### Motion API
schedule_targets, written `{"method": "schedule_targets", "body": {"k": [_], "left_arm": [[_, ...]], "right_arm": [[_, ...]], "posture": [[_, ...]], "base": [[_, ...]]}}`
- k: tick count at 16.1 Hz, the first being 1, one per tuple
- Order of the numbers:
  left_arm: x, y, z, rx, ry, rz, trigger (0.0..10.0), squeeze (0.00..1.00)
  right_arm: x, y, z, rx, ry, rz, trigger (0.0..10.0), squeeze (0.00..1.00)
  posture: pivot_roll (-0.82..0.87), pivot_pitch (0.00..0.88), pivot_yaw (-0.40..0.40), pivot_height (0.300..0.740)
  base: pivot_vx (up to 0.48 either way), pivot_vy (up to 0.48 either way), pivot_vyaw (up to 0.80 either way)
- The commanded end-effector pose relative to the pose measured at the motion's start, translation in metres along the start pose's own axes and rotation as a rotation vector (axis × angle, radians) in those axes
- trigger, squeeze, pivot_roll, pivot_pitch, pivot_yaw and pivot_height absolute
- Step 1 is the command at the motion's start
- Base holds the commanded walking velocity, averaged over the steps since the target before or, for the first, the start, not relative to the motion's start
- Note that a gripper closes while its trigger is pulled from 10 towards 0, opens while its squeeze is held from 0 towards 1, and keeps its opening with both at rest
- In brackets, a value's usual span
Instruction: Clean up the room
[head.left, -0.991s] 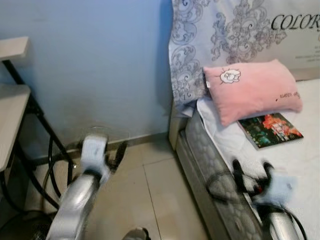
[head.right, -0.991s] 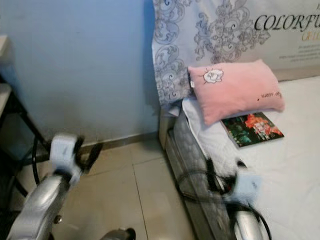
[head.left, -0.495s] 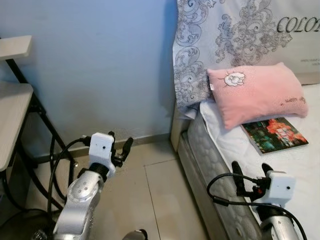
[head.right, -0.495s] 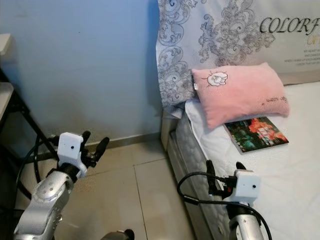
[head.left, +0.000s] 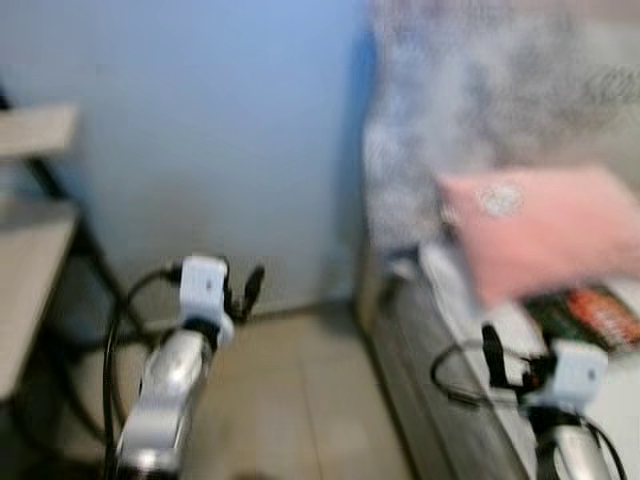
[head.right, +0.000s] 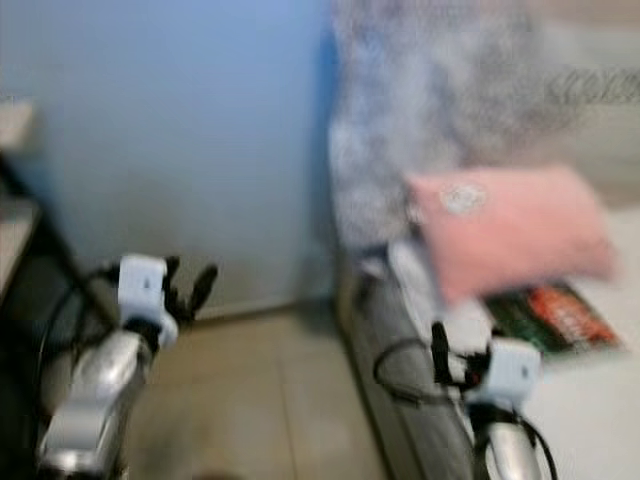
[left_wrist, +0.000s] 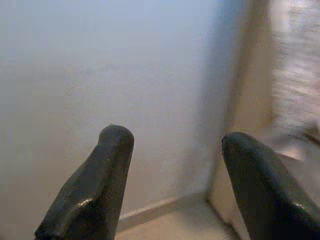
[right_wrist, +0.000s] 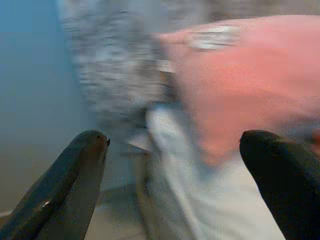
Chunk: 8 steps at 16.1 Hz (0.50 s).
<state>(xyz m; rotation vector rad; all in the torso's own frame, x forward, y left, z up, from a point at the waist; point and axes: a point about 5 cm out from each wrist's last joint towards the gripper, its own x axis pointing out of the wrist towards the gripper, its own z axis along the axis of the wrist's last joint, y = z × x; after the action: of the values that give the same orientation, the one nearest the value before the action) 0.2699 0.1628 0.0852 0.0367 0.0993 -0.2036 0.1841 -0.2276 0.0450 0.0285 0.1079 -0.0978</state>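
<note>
- Blue wall (head.left: 200, 130) backs the scene, tiled floor (head.left: 290, 400) below it; head views are smeared, so detail is poor. Landmark: the bed (head.right: 580, 420).
- Far from the bed, at the left edge: a bench (head.left: 25, 260) on dark legs.
- Left gripper (head.left: 240, 295) is raised between bench and bed, over the floor, fingers spread apart and holding nothing; the wrist view looks between them at bare wall.
- Against the bed's near edge: right gripper (head.left: 510, 355), fingers wide apart and empty, cable looped beside it.
- On the bed, near the head: pink pillow (head.right: 505, 230) leaning on a patterned grey cover (head.right: 430, 120). Just below the pillow lies a book (head.right: 560, 315), the likeliest thing to tidy.
- Risk: with the camera smeared, a reach now could misjudge the book and shove the pillow, or the loose cable could snag on the mattress edge.
- Against half a second ago: sharp frames are now blurred, and the pillow and book sit lower in frame, so the head has moved; both grippers remain empty.
</note>
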Motion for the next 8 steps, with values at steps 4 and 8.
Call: {"method": "schedule_targets", "body": {"k": [4, 8], "left_arm": [[0.0009, 0.0026, -0.0009, 0.04, 0.026, 0.013, 10.0, 0.0], [0.0019, 0.0084, -0.0009, 0.085, 0.042, 0.045, 10.0, 0.0]], "right_arm": [[0.0105, 0.0108, 0.0101, 0.016, -0.041, 0.023, 10.0, 0.15], [0.0123, 0.0095, 0.0122, 0.002, -0.041, -0.005, 10.0, 0.15]], "posture": [[0.11, 0.032, -0.029, 0.74], [0.11, 0.031, -0.028, 0.74]], "base": [[0.48, 0.0, 0.31], [0.0, 0.0, 0.56]]}}
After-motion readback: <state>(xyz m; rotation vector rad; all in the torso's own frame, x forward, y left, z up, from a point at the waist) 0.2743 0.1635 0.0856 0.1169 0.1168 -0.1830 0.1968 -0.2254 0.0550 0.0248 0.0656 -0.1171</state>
